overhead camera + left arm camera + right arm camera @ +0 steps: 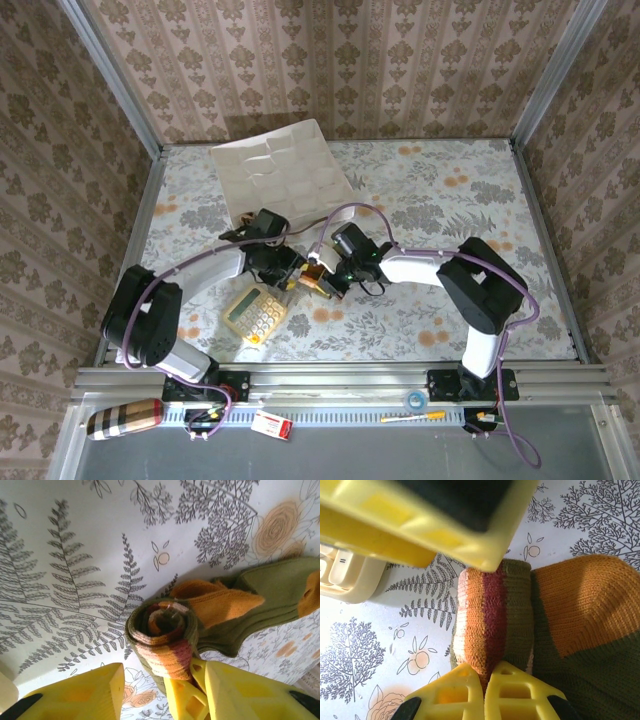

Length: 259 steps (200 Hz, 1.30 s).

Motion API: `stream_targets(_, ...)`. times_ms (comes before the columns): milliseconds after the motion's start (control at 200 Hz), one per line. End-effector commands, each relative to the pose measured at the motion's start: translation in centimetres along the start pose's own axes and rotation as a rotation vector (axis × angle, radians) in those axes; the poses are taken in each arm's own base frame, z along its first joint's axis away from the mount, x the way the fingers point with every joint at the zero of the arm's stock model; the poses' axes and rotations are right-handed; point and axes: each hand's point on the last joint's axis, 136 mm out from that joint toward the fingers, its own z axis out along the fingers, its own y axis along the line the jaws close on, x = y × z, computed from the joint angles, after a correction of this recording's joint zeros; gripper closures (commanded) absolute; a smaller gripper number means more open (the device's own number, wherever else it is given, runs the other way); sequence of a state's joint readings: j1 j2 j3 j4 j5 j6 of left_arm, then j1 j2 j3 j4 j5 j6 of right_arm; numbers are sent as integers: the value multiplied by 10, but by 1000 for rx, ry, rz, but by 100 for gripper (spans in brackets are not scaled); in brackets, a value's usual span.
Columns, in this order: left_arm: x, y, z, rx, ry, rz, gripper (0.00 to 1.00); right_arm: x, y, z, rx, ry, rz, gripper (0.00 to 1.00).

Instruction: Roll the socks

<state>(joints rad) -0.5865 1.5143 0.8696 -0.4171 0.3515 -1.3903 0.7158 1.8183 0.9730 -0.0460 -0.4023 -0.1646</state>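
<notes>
Olive sock (pixel 316 272): lies at mid-table, right of the yellow calculator (pixel 255 313) and between the two grippers. Rolled up from the striped orange-and-brown cuff into a tight coil (pixel 162 630), with the orange heel and green foot lying loose on the cloth to the right of it.

Right gripper (pixel 484 672): closed tight, fingertips pressed together and pinching the near edge of the striped coil.

Left gripper (pixel 163 666): partly spread, one yellow finger (pixel 80 695) on either side of the coil's end. Reaches toward the coil from the left and clamps nothing; cannot tell whether the fingers brush the knit. Looms blurred at the top of the right wrist view, just above the coil.

Calculator: flat on the floral table (pixel 450 200), near and left of the sock, just beside the left gripper and apart from the coil.

White embossed sheet (pixel 280 165): rests at the back of the table, left of centre, close behind the sock
</notes>
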Motion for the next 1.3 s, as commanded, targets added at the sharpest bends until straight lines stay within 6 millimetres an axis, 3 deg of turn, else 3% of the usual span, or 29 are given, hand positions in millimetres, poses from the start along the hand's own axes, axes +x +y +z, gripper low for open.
stream_targets(0,8,0,5,20,17,37,56,84,-2,10,-22,270,205,100)
stream_targets(195,16,2,23,17,45,19,56,92,-8,13,-50,299,307,100)
stream_targets(390,11,9,37,-37,35,7,56,96,-10,15,-99,305,412,100)
stream_targets(515,12,36,48,-149,40,-53,64,99,-13,17,-114,307,455,100)
stream_targets(625,18,64,50,-278,54,-101,76,88,-10,14,-134,264,429,100)
stream_targets(710,24,81,49,-360,63,-141,88,69,-7,7,-131,180,353,97)
stream_targets(825,30,98,46,-430,65,-203,98,39,-5,-13,-32,26,177,70)
stream_targets(950,31,102,43,-453,63,-229,100,15,1,-44,239,-130,-135,54)
stream_targets(1095,29,96,42,-465,63,-216,100,17,13,-52,433,-91,-351,51)
stream_targets(1290,29,90,43,-468,72,-204,100,14,20,-38,533,-31,-509,50)
